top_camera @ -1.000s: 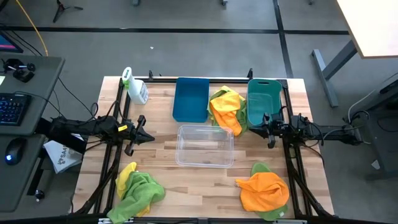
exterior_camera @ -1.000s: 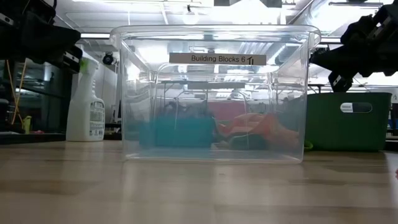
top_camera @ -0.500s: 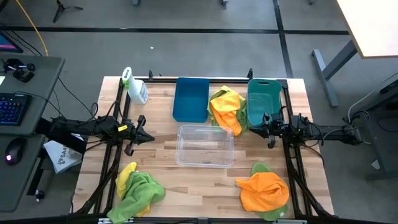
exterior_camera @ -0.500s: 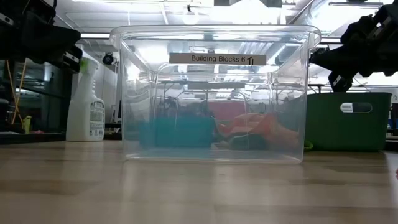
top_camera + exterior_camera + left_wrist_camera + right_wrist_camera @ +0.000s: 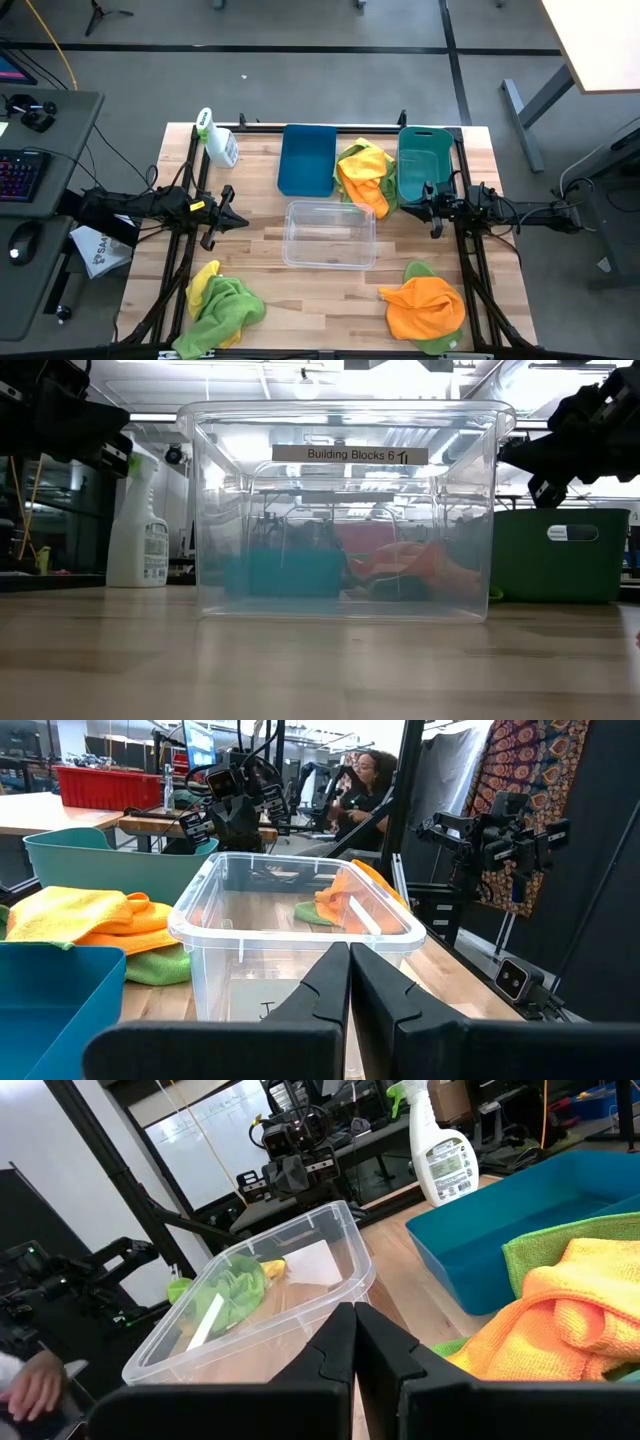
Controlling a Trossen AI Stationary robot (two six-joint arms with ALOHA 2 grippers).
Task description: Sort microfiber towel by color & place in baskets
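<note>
Three heaps of microfiber towels lie on the table: green and yellow ones (image 5: 222, 302) at the near left, orange over green (image 5: 424, 305) at the near right, and yellow, orange and green (image 5: 364, 175) between the blue basket (image 5: 307, 159) and the teal basket (image 5: 423, 163) at the far side. The clear basket (image 5: 329, 234) stands mid-table. My left gripper (image 5: 232, 215) hovers left of it, shut and holding nothing (image 5: 349, 965). My right gripper (image 5: 428, 212) hovers right of it, shut and holding nothing (image 5: 355, 1325).
A white spray bottle with a green top (image 5: 216, 141) stands at the far left corner. A black frame rail (image 5: 190, 190) borders the table. Bare wood lies between the clear basket and the near heaps. A person (image 5: 362, 782) sits in the room beyond the table.
</note>
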